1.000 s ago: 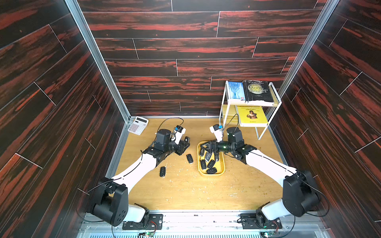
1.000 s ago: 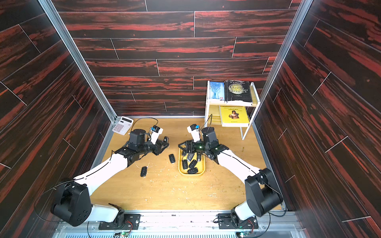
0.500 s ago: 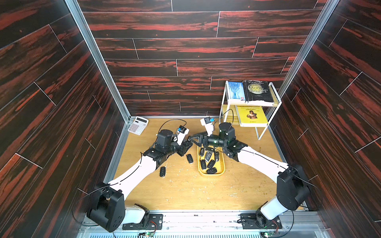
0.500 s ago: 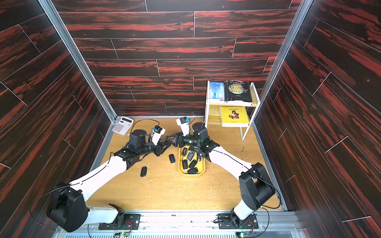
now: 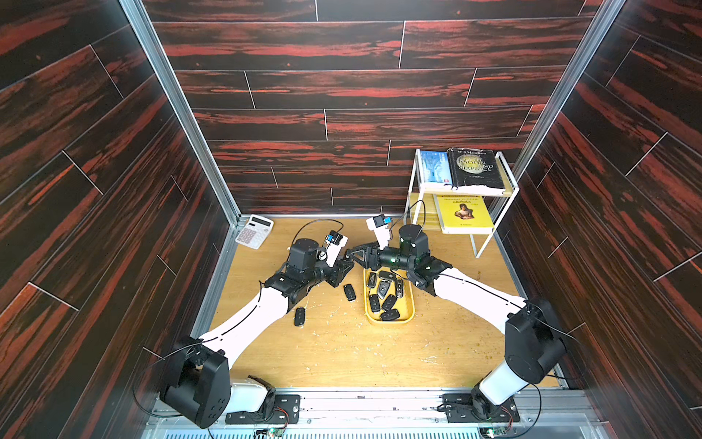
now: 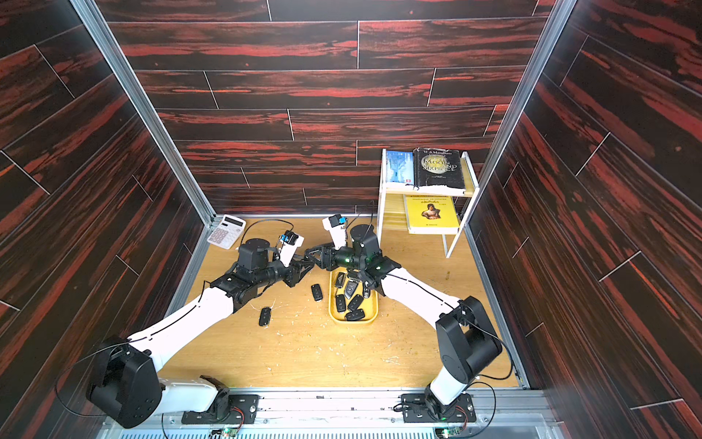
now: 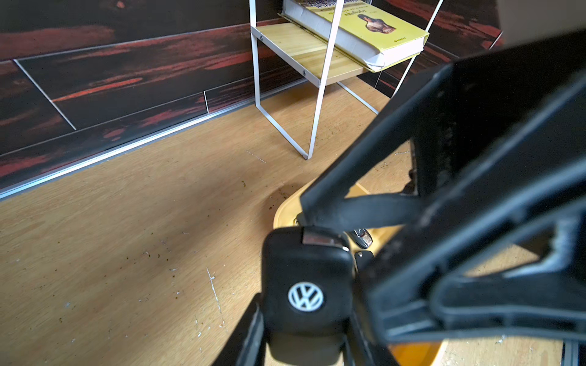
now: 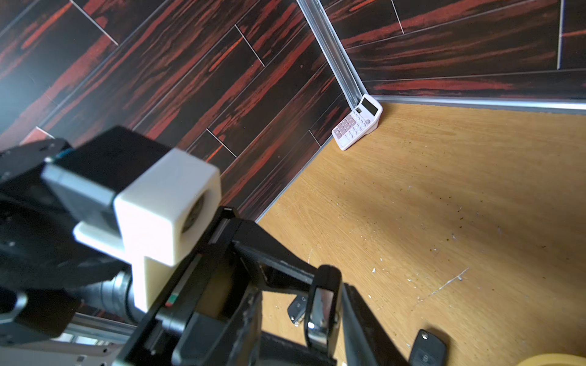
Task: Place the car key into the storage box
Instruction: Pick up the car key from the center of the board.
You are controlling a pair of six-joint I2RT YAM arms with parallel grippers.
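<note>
Sitting between left fingers (image 7: pixel 249 336): car key (image 7: pixel 306 282)

**Key aloft, box on the tabletop**

The black car key (image 7: pixel 306 294), silver logo showing, sits clamped in the left gripper (image 7: pixel 304 320) off the tabletop. It is by the far left corner of the shallow yellow storage box (image 5: pixel 391 320), which holds several black fobs (image 5: pixel 383 296).

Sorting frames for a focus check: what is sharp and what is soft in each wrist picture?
Left wrist view: the car key with its logo is sharp, the right gripper near the lens soft. Right wrist view: the white camera mount is blurred, the calculator crisp.
</note>
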